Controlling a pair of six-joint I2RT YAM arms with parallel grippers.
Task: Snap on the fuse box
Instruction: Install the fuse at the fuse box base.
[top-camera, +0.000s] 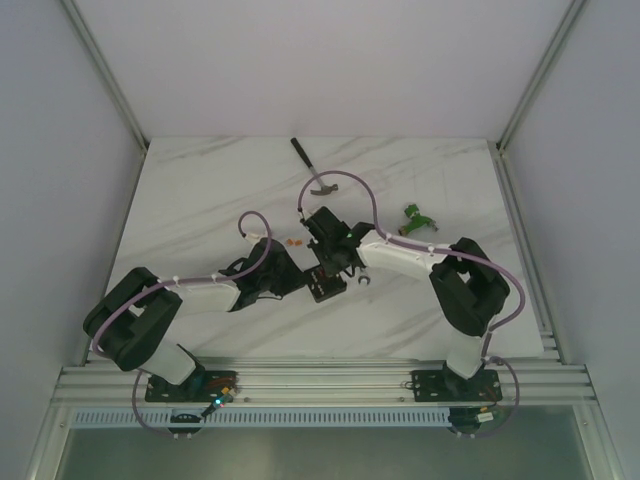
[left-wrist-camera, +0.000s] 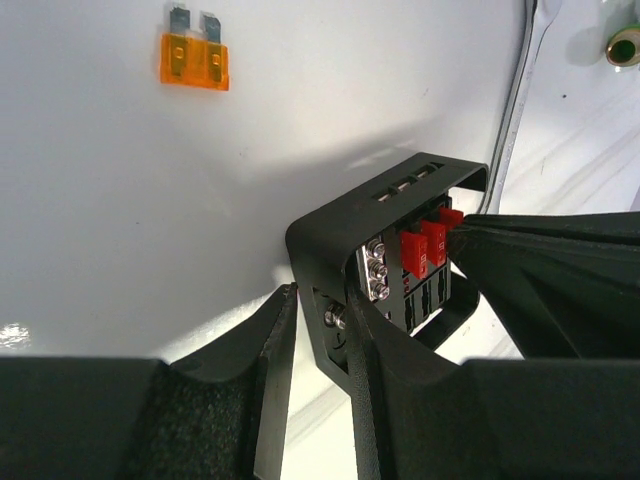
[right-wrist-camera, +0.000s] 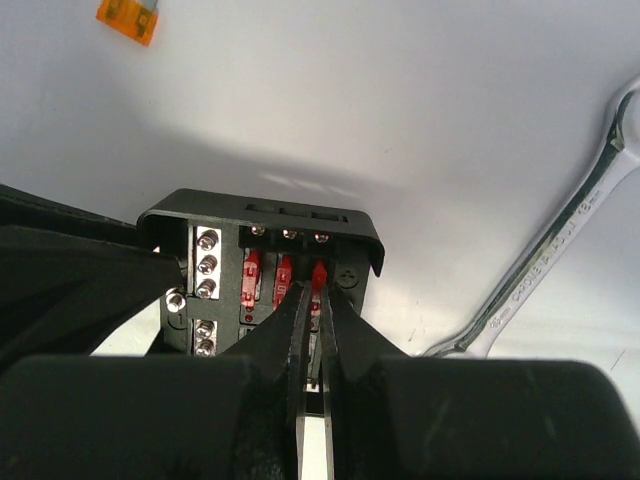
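Slippage is the chief danger, though the fuse box (top-camera: 325, 285) lies flat on the desk (top-camera: 200, 200). Only the left pincer (left-wrist-camera: 322, 305) steadies it, grasping one thin side wall with a finger on each face. A push from the right pincer (right-wrist-camera: 316, 283) that runs off-line could twist the box out of that narrow hold or tip it over. The right pincer is clenched almost fully. Its tips sit at a red fuse (right-wrist-camera: 320, 270) in the box's right-hand row, and whether they pinch it or merely press on it cannot be told. A skewed press might bend the fuse's blades or leave it half-seated. A pull could lift it back out.

Seen from above, the box lies just to the 6 o'clock side of the desk's middle. The left arm reaches in from 7 o'clock, forearm low and nearly level. The right arm comes from 5 o'clock, elbow raised and wrist angled down into the open face. A wrench (right-wrist-camera: 560, 250) lies at the box's 3 o'clock, and a loose orange fuse (left-wrist-camera: 195, 60) at its 11 o'clock.
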